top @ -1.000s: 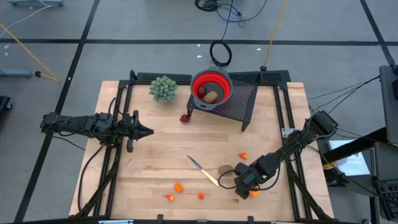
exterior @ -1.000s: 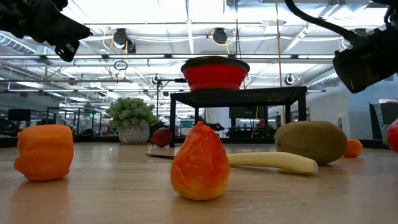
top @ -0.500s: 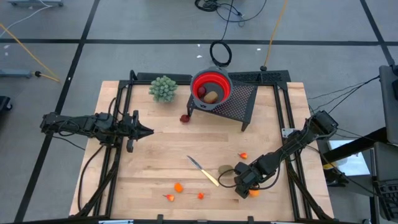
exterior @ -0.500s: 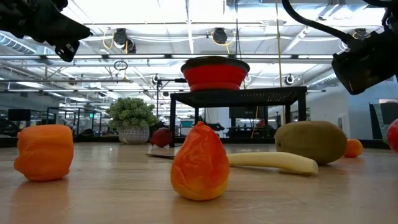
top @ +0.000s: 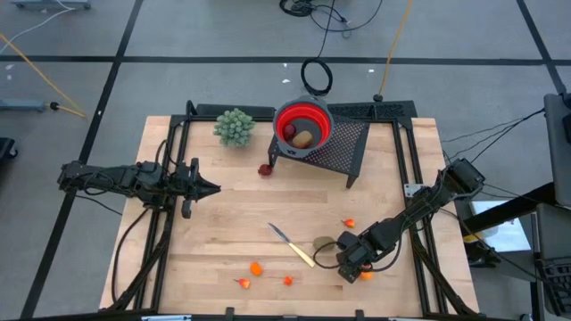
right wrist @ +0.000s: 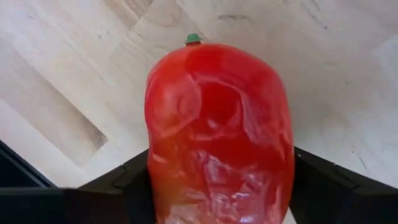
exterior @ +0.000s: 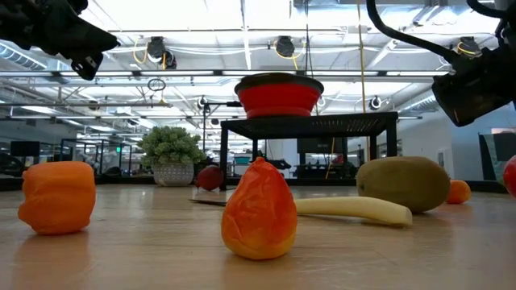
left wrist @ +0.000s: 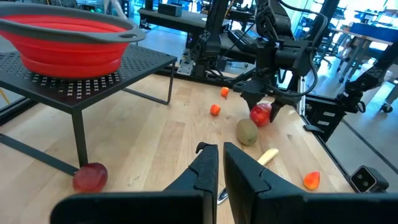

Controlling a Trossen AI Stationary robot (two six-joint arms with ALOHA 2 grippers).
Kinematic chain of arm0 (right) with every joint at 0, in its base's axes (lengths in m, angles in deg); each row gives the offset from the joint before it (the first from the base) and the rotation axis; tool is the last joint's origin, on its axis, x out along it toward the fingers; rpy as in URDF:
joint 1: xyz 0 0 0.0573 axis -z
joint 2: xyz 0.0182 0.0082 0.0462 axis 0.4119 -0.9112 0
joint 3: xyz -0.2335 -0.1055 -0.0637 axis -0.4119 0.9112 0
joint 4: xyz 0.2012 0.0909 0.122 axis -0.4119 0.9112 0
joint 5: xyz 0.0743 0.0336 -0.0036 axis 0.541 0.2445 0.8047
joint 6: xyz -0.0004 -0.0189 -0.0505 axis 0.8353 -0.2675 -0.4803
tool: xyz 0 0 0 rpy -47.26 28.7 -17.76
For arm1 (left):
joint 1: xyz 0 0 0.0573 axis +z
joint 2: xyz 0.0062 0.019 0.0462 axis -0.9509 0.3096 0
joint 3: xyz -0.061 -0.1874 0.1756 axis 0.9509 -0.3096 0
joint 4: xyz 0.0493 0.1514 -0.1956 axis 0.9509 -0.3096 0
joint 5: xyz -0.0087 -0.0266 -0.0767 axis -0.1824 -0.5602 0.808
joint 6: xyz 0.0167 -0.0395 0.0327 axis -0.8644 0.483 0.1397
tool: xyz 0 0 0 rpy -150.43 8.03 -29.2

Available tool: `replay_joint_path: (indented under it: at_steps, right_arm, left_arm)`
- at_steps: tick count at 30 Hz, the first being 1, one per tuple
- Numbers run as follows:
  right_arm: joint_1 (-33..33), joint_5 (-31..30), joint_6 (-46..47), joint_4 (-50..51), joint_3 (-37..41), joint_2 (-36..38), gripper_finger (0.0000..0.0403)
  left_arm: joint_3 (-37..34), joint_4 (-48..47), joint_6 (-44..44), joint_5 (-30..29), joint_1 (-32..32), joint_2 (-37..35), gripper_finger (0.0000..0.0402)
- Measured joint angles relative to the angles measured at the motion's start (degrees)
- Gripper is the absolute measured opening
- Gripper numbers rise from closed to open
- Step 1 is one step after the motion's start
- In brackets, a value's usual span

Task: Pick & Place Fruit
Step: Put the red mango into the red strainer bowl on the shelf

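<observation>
Left arm parked over the table's left side, stretched level toward centre. Left gripper [top: 212, 188] clear of the surface, fingers [left wrist: 205, 169] pressed together, nothing between them. Right arm reaches in from the right edge, bent down toward the near right. Right gripper [top: 354, 269] low at the table, fingers [right wrist: 112, 182] spread apart.

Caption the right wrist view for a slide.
Right end effector straddling a red toy fruit with a green stem tip, on the wooden table.
</observation>
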Motion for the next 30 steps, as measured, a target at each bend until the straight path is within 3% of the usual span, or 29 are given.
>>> replay_joint_path:
  at_steps: [5,12,16,24,30]
  right_arm:
    - [0.3,0.8,0.1,-2.3,0.0,1.5,0.0240]
    - [1.2,-2.4,1.6,-3.4,0.0,10.2,0.0243]
    - [1.2,-10.1,0.3,-6.3,0.0,16.5,0.0241]
    - [1.2,-32.7,-11.1,-11.8,0.0,26.3,0.0243]
    - [1.3,-40.9,-21.2,-16.5,0.0,29.5,0.0244]
  left_arm:
    - [0.0,0.0,0.0,0.0,0.0,0.0,0.0024]
    - [0.0,0.0,0.0,0.0,0.0,0.0,0.0024]
    - [0.0,0.0,0.0,0.0,0.0,0.0,0.0024]
    - [0.0,0.0,0.0,0.0,0.0,0.0,0.0024]
    - [0.0,0.0,0.0,0.0,0.0,0.0,0.0024]
